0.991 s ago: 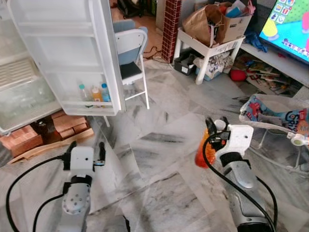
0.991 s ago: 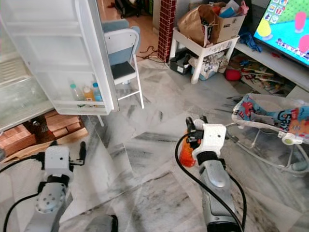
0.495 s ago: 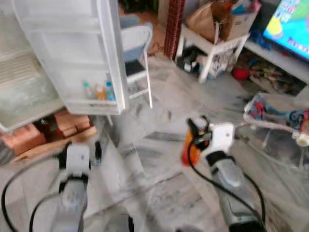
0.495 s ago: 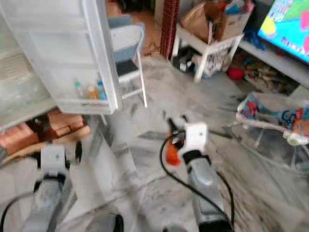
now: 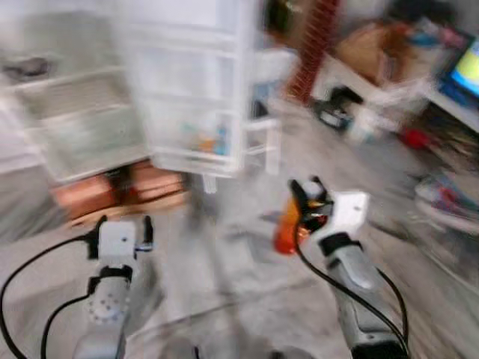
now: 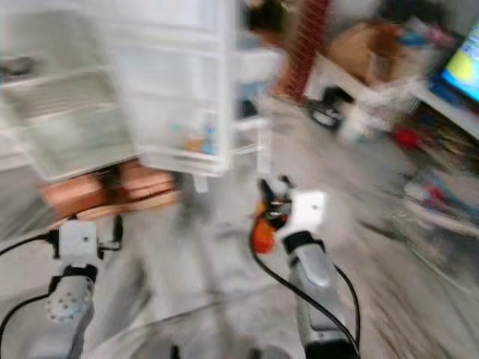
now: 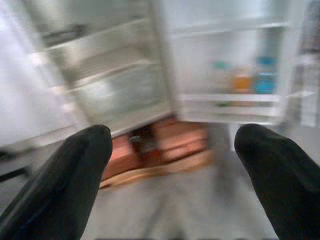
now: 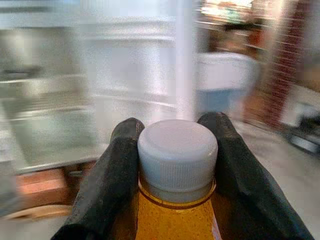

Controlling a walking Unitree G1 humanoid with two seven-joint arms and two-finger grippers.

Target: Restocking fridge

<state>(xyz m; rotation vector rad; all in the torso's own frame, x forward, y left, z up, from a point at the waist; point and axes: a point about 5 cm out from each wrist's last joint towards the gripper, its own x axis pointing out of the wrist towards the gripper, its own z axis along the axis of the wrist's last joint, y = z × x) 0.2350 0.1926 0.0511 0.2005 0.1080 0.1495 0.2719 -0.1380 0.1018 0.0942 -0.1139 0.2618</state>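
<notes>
Now swung leftward since a second ago, bringing the open fridge (image 5: 90, 112) and its door shelf (image 5: 198, 153) nearer centre, ahead of and left of the right pincer (image 5: 303, 196); heavily blurred, so probably mid-turn toward restocking. Right pincer clamped on one orange juice bottle (image 8: 175, 210), fingers (image 8: 107, 185) either side of its white cap (image 8: 176, 157). Left pincer (image 7: 175, 165) spread wide, holding nothing, facing the fridge. Roughly three bottles (image 7: 245, 80) on the door shelf, blurred. Two arms, one carried bottle.
</notes>
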